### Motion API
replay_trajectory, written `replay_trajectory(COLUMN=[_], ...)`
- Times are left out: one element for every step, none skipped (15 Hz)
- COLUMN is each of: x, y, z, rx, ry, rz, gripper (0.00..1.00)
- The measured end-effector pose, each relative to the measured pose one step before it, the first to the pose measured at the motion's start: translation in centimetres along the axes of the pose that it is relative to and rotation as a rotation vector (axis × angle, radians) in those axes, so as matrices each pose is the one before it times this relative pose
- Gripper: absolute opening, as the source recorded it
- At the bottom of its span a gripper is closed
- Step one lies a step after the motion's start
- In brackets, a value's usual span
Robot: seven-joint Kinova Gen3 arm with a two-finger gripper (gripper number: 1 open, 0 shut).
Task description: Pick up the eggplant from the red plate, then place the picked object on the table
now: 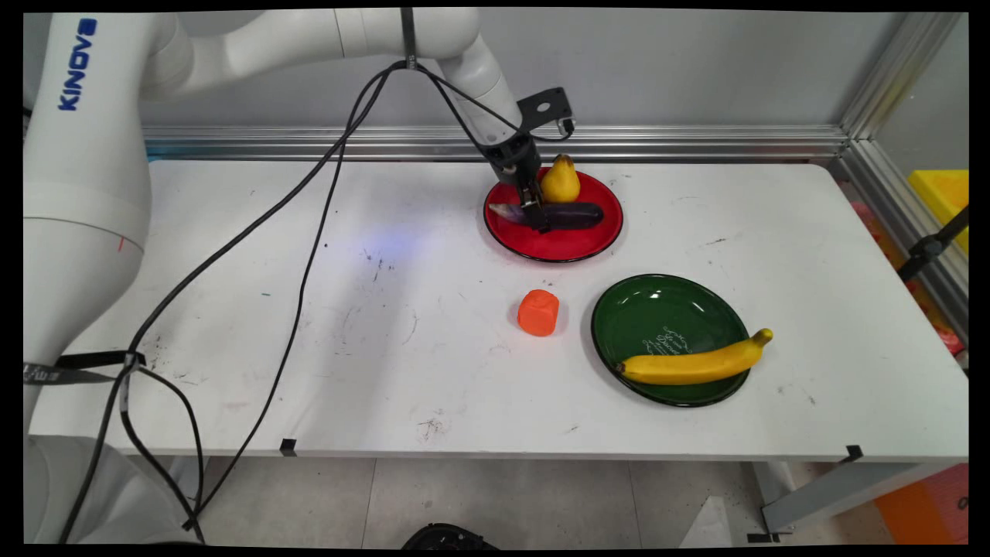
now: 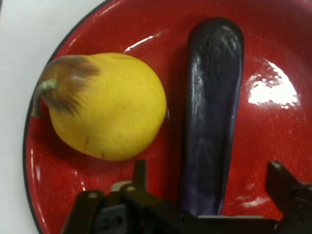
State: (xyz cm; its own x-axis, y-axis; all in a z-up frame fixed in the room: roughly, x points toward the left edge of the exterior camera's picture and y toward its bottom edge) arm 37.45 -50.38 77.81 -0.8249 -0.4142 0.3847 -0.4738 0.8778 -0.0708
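Observation:
On a red plate (image 1: 558, 249) at the back of the table lies a dark purple eggplant (image 1: 576, 215), with a yellow pear (image 1: 560, 182) beside it. My gripper (image 1: 539, 215) has come down over the eggplant's stem-side half. In the hand view the eggplant (image 2: 212, 112) runs up between the two fingers, and the pear (image 2: 107, 107) lies to its left on the red plate (image 2: 273, 131). The gripper (image 2: 207, 175) is open: each finger stands a little off the eggplant's sides.
An orange cube-like block (image 1: 537, 312) sits on the table in front of the red plate. To its right a green plate (image 1: 657, 305) carries a banana (image 1: 692, 363) across its near rim. Black cables (image 1: 309, 255) hang over the table's left half.

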Motion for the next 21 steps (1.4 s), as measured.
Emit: replay_trajectory(x=[-0.025,-0.025,-0.014,0.001,0.009,0.057,0.07,0.064,0.125,0.178,0.232,0.193,0.252,0.189,0.164,0.075,0.053,0.001,-0.07,-0.099,-0.126], y=[0.011,0.021,0.023,0.017,0.01,0.016,0.018,0.01,0.033,0.066,0.125,0.109,0.166,0.2,0.215,0.167,0.328,0.497,0.639,0.614,0.784], z=[0.123,0.118,0.094,0.034,0.01,-0.048,-0.074,-0.096,-0.211,-0.318,-0.477,-0.474,-0.721,-0.874,-0.819,-0.614,-0.937,-1.137,-1.164,-1.006,-1.109], rx=[-0.00243,-0.0026,-0.00165,-0.00062,-0.00023,0.00091,0.00121,0.0015,0.00244,0.00339,0.00386,0.00378,0.00635,0.00771,0.00806,0.00606,0.00864,0.00887,0.00702,0.00469,0.00363], ry=[-0.00316,-0.00373,-0.00326,-0.00218,-0.00204,0.00039,0.00092,0.00117,0.00255,0.00351,0.00473,0.00444,0.00676,0.0076,0.00768,0.00591,0.0083,0.00864,0.00738,0.00703,0.00813], rz=[0.00642,0.00813,0.008,0.00732,0.00784,0.0069,0.00547,0.00332,0.00502,0.00642,0.0081,0.00536,0.00542,0.00197,-0.00164,-0.00303,-0.00695,-0.00862,-0.0073,-0.00698,-0.00579], gripper=[0.0,0.0,0.0,0.0,0.0,0.0,0.0,0.0,0.0,0.0,0.0,0.0,0.0,0.0,0.0,0.0,0.0,0.0,0.0,0.0,0.0])
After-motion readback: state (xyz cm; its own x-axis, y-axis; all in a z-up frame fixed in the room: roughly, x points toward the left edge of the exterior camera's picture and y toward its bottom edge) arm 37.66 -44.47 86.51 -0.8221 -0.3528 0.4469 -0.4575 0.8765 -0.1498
